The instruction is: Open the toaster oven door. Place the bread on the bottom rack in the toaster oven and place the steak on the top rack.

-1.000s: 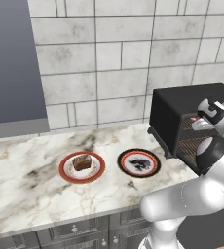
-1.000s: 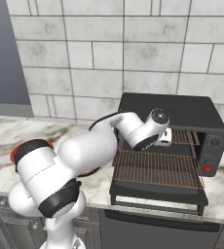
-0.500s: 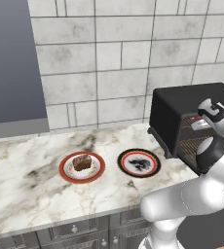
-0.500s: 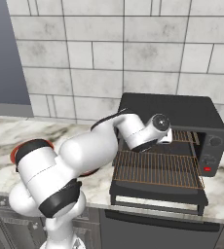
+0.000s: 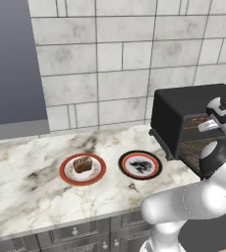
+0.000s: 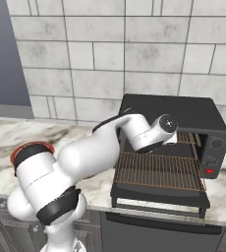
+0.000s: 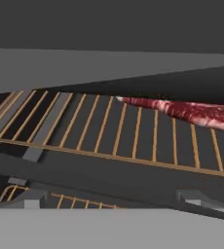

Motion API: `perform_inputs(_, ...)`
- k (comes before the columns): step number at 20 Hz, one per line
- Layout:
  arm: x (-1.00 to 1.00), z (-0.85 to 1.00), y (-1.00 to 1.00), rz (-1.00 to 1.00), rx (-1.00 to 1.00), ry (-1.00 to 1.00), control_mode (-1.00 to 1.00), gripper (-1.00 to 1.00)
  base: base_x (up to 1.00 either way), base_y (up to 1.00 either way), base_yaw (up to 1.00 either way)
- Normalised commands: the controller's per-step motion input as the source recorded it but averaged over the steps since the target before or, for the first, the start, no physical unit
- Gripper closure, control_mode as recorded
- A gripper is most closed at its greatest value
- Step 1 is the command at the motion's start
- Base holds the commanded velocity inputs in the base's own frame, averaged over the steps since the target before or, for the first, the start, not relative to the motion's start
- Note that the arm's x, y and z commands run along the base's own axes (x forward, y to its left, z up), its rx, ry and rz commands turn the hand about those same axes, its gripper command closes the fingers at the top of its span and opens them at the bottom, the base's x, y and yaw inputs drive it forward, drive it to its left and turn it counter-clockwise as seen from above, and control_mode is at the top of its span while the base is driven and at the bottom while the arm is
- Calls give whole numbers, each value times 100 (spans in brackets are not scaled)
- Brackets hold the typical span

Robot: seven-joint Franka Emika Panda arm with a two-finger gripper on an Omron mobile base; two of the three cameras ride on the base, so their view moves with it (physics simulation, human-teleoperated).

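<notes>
The black toaster oven (image 6: 170,109) stands on the counter with its door (image 6: 159,201) folded down flat. The bottom rack (image 6: 159,170) is slid out over the door and carries nothing. The red steak (image 7: 192,112) lies flat on the top rack (image 7: 109,131) inside, just ahead of my hand and apart from it. My gripper (image 5: 206,126) is at the oven's mouth, level with the top rack, open and holding nothing. The brown bread (image 5: 83,164) sits on a red-rimmed plate (image 5: 66,172) to the left on the counter.
A second plate, black-rimmed with a red inner ring and a dark pattern, lies between the bread's plate and the oven (image 5: 183,106). The marble counter (image 5: 26,197) ends in a front edge above grey drawers. A tiled wall runs behind.
My hand has turned a little at the oven's mouth and barely shifted. The steak, the bread and the plates have not moved.
</notes>
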Motion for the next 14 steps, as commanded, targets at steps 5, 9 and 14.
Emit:
perform_inputs(5, -65, 12, -5, 0, 0, -3, -100, -100, 0, 0, 0)
perform_inputs(9, -54, 25, 32, -3, 0, 0, -100, -100, 0, 0, 0)
perform_inputs(14, -49, 22, 56, -10, -1, 3, -100, -100, 0, 0, 0)
